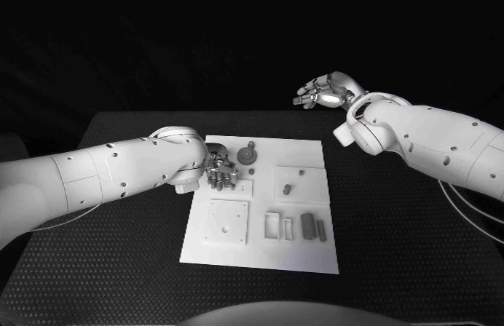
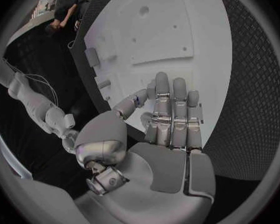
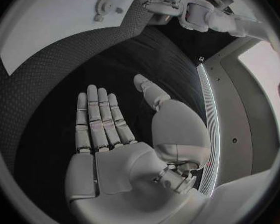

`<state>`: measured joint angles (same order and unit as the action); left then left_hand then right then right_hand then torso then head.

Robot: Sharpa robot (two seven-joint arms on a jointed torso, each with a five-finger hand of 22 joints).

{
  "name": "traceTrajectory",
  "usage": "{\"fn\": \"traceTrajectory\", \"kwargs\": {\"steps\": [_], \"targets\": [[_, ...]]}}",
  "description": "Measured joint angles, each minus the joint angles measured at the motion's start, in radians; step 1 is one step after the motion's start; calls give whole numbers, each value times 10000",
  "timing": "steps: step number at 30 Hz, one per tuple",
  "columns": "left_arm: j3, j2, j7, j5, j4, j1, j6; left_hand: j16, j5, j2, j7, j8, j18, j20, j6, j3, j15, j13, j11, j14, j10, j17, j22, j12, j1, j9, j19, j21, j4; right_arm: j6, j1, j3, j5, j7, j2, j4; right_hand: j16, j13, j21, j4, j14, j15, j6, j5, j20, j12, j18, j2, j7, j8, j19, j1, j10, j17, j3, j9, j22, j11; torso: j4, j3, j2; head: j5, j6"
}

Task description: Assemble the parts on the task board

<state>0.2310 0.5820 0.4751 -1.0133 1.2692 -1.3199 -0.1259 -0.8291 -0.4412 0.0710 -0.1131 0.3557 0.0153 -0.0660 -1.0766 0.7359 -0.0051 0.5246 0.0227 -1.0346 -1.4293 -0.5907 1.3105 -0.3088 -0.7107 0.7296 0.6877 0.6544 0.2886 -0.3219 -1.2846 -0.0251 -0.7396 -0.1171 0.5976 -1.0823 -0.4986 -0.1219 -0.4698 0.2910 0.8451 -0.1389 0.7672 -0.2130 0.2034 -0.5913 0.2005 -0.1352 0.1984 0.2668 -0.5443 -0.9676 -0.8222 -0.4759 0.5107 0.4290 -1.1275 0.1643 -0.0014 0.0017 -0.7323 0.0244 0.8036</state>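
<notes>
left hand (image 1: 218, 172) empty, fingers curled, over task board (image 1: 304, 253) (far-left part) | right hand (image 1: 325, 92) spread, well off board

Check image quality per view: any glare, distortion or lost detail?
Head view: the task board is bright against the black table, but its parts stay readable. Left wrist view: fisheye bends the board's edges, and the left robot hand blocks the middle. Right wrist view: the open right robot hand is sharp, with a bright strip beside it.
</notes>
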Motion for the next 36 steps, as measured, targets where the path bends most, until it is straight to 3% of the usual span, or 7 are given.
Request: {"fn": "traceTrajectory", "kwargs": {"steps": [10, 36], "targets": [[0, -4, 27, -26, 54, -2, -14, 0, 0, 0, 0, 0, 0, 1, 1, -1, 0, -1, -16, 0, -15, 0, 0, 0, -1, 13, 1, -12, 0, 16, 0, 0, 0, 6, 2, 2, 0, 23, 0, 0, 0, 0, 0, 0, 36, 0, 0, 0, 0, 42, 36, 0, 0, 21, 0, -10, -12, 0, 3, -7, 0, 14, -47], [-10, 2, 52, -52, 56, 3, -82, -35, 49, -1, -25, -44, -1, 1, -25, -12, 0, 3, -9, 0, 24, 25, -3, 0, -25, 61, 1, -2, 7, 43, 1, 0, 1, 10, 6, 9, 39, 64, 54, 0, -1, 1, 0, 0, 35, 0, 1, 38, 0, 42, 35, -39, 0, 32, 0, -28, -21, 1, -3, 0, 1, 40, -5]]}}
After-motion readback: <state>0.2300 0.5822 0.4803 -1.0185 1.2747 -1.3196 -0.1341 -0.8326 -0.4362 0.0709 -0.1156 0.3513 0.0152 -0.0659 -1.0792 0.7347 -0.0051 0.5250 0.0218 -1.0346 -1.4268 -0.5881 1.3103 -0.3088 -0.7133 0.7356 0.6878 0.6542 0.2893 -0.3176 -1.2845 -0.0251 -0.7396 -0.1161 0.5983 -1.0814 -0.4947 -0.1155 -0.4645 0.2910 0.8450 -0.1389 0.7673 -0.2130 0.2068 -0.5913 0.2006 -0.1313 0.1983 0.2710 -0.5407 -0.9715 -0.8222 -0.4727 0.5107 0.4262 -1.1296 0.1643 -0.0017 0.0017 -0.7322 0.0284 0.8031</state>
